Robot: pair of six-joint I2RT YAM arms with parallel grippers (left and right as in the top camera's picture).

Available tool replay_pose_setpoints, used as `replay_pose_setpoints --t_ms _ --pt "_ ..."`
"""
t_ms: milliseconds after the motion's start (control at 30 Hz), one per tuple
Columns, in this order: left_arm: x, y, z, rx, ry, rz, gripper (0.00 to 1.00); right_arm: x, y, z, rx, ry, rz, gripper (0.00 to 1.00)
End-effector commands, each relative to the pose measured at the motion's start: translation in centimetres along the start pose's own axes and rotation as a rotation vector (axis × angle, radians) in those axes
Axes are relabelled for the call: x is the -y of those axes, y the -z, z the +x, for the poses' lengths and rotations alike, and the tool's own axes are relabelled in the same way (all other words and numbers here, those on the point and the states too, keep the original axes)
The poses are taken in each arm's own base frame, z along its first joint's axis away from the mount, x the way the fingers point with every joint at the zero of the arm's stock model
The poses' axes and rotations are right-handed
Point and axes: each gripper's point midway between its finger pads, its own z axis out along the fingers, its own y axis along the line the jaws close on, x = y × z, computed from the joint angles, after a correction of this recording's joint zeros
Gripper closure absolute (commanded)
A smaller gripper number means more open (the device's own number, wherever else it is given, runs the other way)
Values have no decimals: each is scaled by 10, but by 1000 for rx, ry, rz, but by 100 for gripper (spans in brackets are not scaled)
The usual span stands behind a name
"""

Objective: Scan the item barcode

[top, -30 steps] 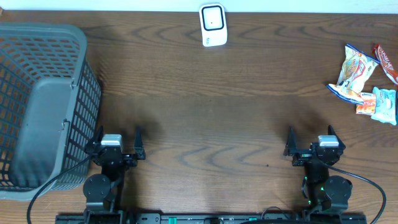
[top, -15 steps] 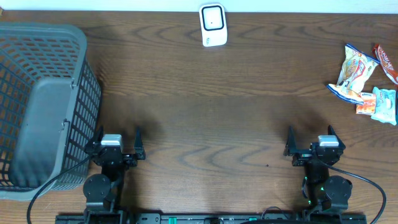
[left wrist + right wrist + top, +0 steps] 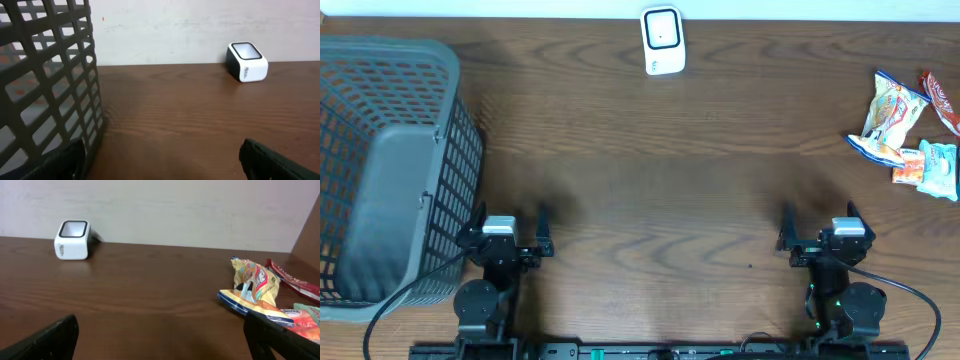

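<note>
A: Entry: left arm is black, with a round joint housing, a pale grey block on the wrist, and the left cable, black, at its base.

B: Confirmed. The right arm has the same build. Its right cable is black, and small green lights show at the joint. The left gripper and right gripper have matte black fingers.

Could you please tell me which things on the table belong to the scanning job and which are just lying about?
For the job: white scanner; snack packets.
Just lying about, as far as scanning goes: grey basket.
</note>
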Motion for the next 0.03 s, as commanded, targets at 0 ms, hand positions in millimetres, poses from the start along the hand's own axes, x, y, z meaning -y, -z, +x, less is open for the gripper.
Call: replay_pose_setpoints --t_ms 0 --pt "2 -1 15 -46 2 9 2 0 0 1 -1 -12 3 1"
